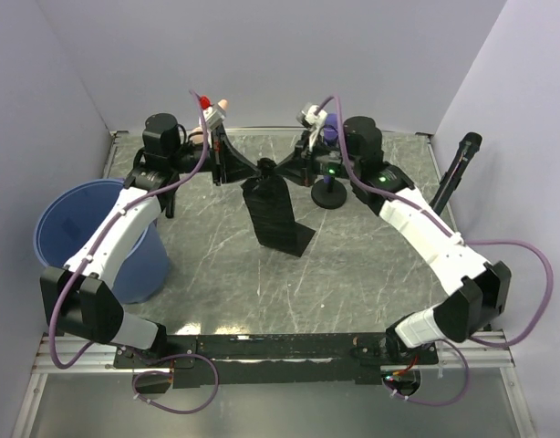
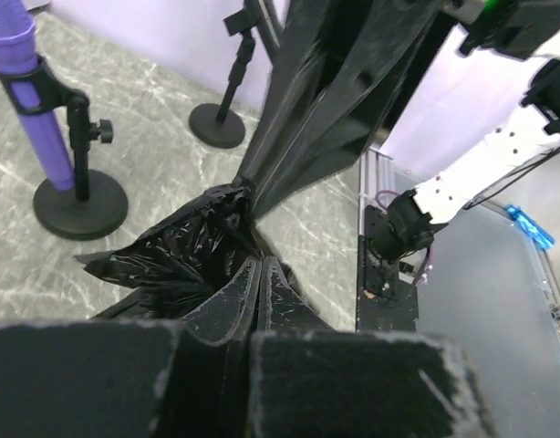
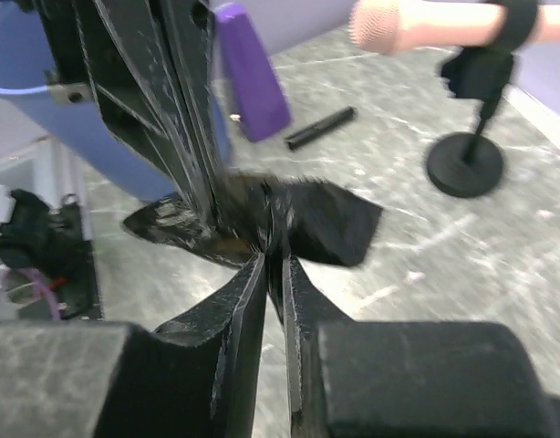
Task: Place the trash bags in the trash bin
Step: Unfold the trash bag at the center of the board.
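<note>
A black trash bag hangs between my two grippers at the back middle of the table, its lower end resting on the tabletop. My left gripper is shut on the bag's top from the left; in the left wrist view its fingers pinch crumpled black plastic. My right gripper is slightly open at the same top edge from the right; in the right wrist view its fingertips are at the bag. The blue trash bin stands at the left edge, partly behind my left arm, and also shows in the right wrist view.
A purple microphone on a round black stand base stands behind the right gripper. A pink microphone on a stand is at the back left. A black microphone leans at the right wall. A small black cylinder lies on the table.
</note>
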You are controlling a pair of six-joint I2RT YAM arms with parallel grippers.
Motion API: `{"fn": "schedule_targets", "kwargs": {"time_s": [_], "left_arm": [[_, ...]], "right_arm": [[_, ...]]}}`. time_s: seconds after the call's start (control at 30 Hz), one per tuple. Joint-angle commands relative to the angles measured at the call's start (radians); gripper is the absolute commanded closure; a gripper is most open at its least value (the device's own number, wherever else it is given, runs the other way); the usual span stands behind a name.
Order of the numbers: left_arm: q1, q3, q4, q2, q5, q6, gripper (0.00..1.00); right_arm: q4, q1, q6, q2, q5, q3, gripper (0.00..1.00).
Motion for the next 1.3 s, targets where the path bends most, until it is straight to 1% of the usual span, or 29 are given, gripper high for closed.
{"fn": "schedule_targets", "kwargs": {"time_s": [0.0,0.07,0.13,0.2,0.23,0.27,0.33,0.4,0.47,0.5,0.6,0.63,0.77,0.83,0.93,0.97,1.03,1.27], "left_arm": [[0.008,0.017,-0.038,-0.047,-0.012,0.044,0.99],[0.007,-0.002,0.037,-0.042,0.018,-0.011,0.99],[0.004,-0.003,0.07,-0.033,0.034,-0.05,0.99],[-0.001,0.012,0.068,-0.024,0.033,-0.047,0.99],[-0.002,0.021,0.064,-0.019,0.033,-0.046,0.99],[-0.002,0.027,0.059,-0.018,0.028,-0.043,0.99],[-0.002,0.032,0.062,-0.016,0.025,-0.039,0.99],[-0.007,0.028,0.065,-0.015,0.024,-0.042,0.99],[-0.013,0.015,0.079,-0.016,0.024,-0.052,0.99],[-0.016,0.011,0.085,-0.016,0.024,-0.055,0.99],[-0.022,0.009,0.087,-0.015,0.021,-0.056,0.99],[-0.021,0.014,0.08,-0.018,0.019,-0.055,0.99],[-0.022,0.023,0.062,-0.021,0.018,-0.038,0.99],[-0.022,0.018,0.054,-0.022,0.016,-0.033,0.99],[-0.022,0.014,0.051,-0.027,0.013,-0.027,0.99],[-0.022,0.015,0.053,-0.025,0.013,-0.027,0.99],[-0.021,0.017,0.047,-0.025,0.012,-0.02,0.99],[-0.015,0.018,-0.036,-0.039,-0.011,0.045,0.99]], "right_arm": [[-0.015,-0.034,-0.08,-0.1,0.059,-0.039,0.83],[-0.014,-0.035,-0.096,-0.114,0.054,-0.05,0.91],[-0.007,-0.034,-0.097,-0.113,0.036,-0.05,0.92],[-0.003,-0.034,-0.093,-0.107,0.029,-0.042,0.96],[0.0,-0.034,-0.082,-0.103,0.031,-0.036,0.95],[0.008,-0.034,-0.059,-0.1,0.04,-0.032,0.88],[0.04,-0.035,0.008,-0.097,0.023,-0.023,0.69],[0.072,-0.035,0.099,-0.074,-0.03,0.01,0.58],[0.111,-0.026,0.177,-0.045,-0.067,0.028,0.52],[0.112,-0.013,0.188,-0.034,-0.066,0.043,0.5],[0.106,0.018,0.173,0.004,-0.073,0.068,0.49],[0.108,0.023,0.17,0.013,-0.07,0.071,0.5],[0.111,0.029,0.159,0.039,-0.06,0.077,0.6],[0.109,0.029,0.142,0.044,-0.073,0.082,0.69],[0.103,0.029,0.13,0.041,-0.084,0.079,0.78],[0.099,0.031,0.121,0.039,-0.09,0.076,0.84],[0.085,0.029,0.093,0.03,-0.084,0.067,1.0],[0.02,0.0,-0.007,-0.03,0.046,0.005,1.0]]}}
